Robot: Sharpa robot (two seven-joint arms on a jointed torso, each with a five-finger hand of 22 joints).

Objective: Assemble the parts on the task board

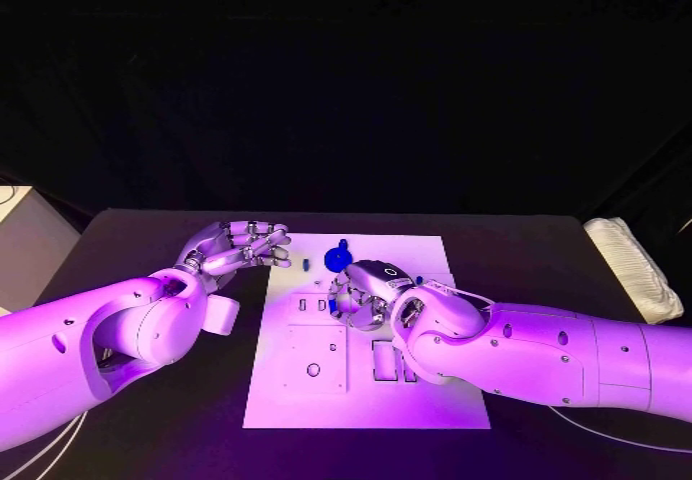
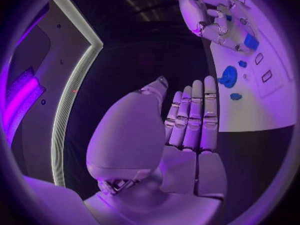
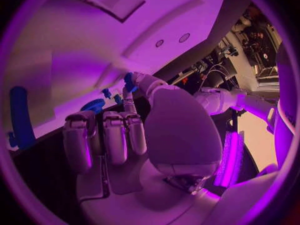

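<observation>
The white task board (image 1: 361, 395) lies in the middle of the black table. A round blue part (image 1: 339, 259) and a small blue part (image 1: 304, 264) rest near its far edge. My right hand (image 1: 368, 292) hovers over the board's upper middle, fingers curled, and pinches a small blue part (image 3: 129, 78) between its thumb and a fingertip. Beside it on the board lie the round blue part (image 3: 94, 105) and a long blue peg (image 3: 20, 116). My left hand (image 1: 238, 247) sits off the board's far left corner, fingers straight and apart from the thumb, holding nothing (image 2: 187, 120).
Slots and holes mark the task board's near half (image 1: 389, 360). A white padded pack (image 1: 635, 265) lies at the table's right edge. A pale box (image 1: 22, 250) stands off the left edge. Black tabletop surrounds the board.
</observation>
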